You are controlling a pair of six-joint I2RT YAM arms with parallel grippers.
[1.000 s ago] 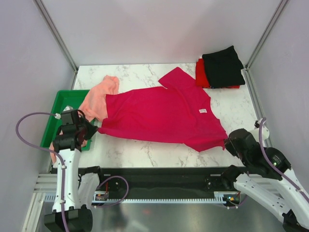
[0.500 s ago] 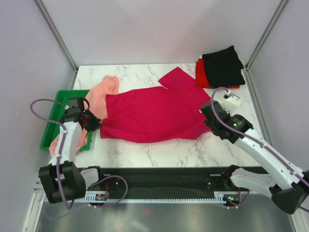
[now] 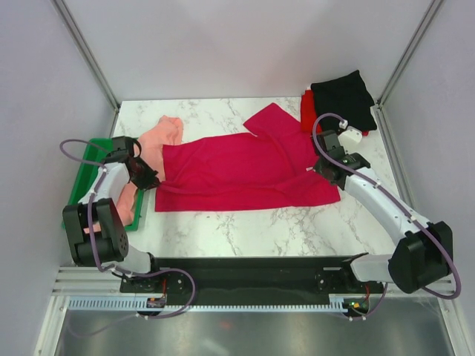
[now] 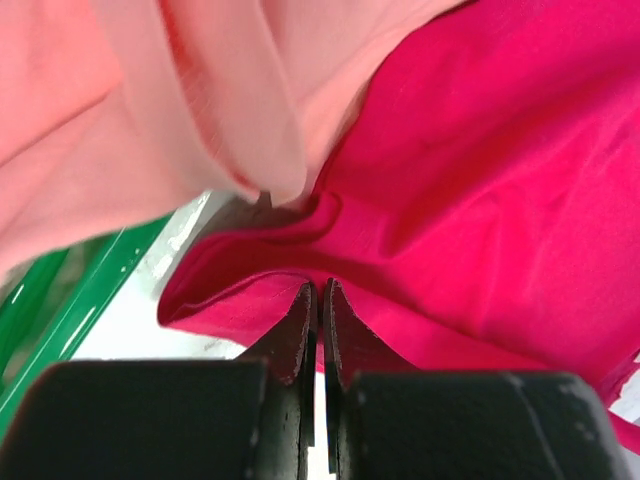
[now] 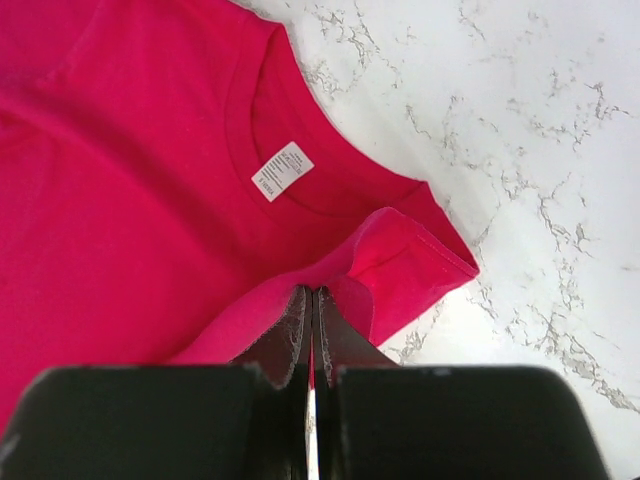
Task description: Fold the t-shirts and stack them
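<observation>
Tray, green, frame left, partly under salmon-pink t-shirt; black t-shirt on bright red t-shirt, upper right; crimson t-shirt flat mid-bench, label up; left end effector and right end effector each pinch its edge.

Matt knit cloth: crimson t-shirt, salmon-pink t-shirt at its left. Glossy green plastic: tray. Smooth, veined marble-look: table.

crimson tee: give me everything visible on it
The crimson t-shirt is soft matte knit, spread flat across the marble table. Its collar and white neck label are to the right, and one sleeve points to the far side. Its left end touches the salmon-pink shirt. The left gripper pinches its hem corner, the right gripper a fold beside the collar.
</observation>
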